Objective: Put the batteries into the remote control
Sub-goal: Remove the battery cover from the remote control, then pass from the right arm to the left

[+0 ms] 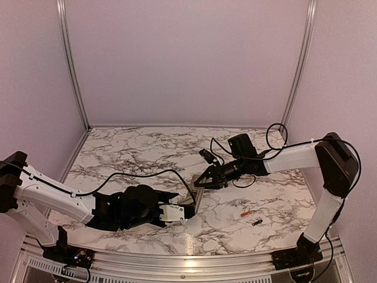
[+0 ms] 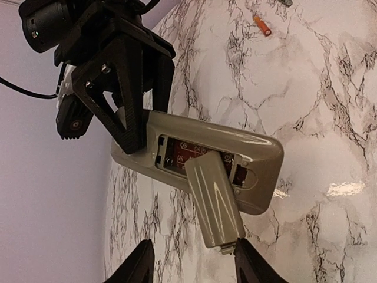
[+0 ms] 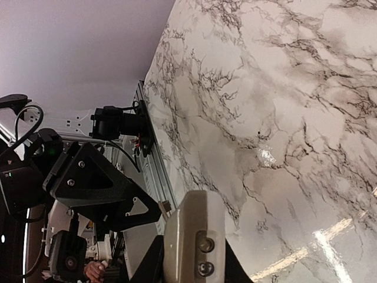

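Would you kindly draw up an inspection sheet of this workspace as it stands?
Surface: marble-patterned table, glossy, no spills seen.
Job's things: remote control back up, recess exposed; grey cover lies askew over it. Orange battery and dark battery lie on the table, not loaded.
Clutter: nothing seen.
Grippers: right gripper shut on one end of the remote control; left gripper open, its fingers either side of the cover's free end.
Cables: black cable trails over the table from the left arm; cable loops by the right arm.
Surroundings: lavender walls, metal posts.
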You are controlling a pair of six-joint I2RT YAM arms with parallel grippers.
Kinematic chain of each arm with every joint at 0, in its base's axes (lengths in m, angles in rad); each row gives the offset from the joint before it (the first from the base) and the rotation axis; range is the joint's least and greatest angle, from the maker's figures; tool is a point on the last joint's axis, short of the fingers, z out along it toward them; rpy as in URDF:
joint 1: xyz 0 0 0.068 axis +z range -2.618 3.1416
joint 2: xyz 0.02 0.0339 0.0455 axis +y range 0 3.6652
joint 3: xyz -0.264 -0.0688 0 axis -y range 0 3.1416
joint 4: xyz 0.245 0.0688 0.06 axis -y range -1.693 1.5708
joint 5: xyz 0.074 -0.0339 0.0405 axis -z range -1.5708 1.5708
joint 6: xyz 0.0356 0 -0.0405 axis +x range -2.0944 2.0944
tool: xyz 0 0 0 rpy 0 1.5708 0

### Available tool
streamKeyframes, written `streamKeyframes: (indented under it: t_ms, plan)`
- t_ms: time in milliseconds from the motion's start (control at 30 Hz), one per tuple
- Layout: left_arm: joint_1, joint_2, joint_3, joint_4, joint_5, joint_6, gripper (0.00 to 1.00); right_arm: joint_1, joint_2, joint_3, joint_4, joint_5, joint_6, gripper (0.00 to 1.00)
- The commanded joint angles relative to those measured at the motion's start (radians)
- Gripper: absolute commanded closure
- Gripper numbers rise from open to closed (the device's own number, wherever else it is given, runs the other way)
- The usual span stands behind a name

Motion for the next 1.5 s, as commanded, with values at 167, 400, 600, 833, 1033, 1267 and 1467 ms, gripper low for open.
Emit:
streamKeyframes:
  t_ms: [167, 400, 600, 833, 1033, 1267, 1467]
  plan:
    - [0.087, -0.052, -0.043, 0.041, 0.058, -0.315, 0.46, -0.022, 0.059, 0.060, -0.052, 0.137, -0.080, 1.00]
    - [0.134, -0.060, -0.057, 0.040, 0.056, -0.439, 0.45, -0.083, 0.090, 0.070, -0.038, 0.200, -0.130, 1.00]
    - [0.192, -0.119, -0.039, 0.050, 0.150, -0.645, 0.40, -0.087, 0.046, 0.072, -0.028, 0.149, -0.166, 1.00]
    - [0.237, -0.103, 0.046, 0.015, 0.324, -0.931, 0.37, -0.046, -0.022, 0.088, -0.035, 0.088, -0.205, 1.00]
    - [0.261, -0.057, 0.080, 0.040, 0.465, -1.092, 0.36, 0.014, -0.038, 0.137, -0.118, 0.048, -0.296, 1.00]
    - [0.353, -0.085, 0.033, 0.127, 0.747, -1.192, 0.46, 0.056, -0.084, 0.142, -0.145, -0.013, -0.392, 1.00]
    - [0.354, -0.082, 0.030, 0.130, 0.836, -1.185, 0.51, 0.084, -0.103, 0.160, -0.171, -0.051, -0.442, 1.00]
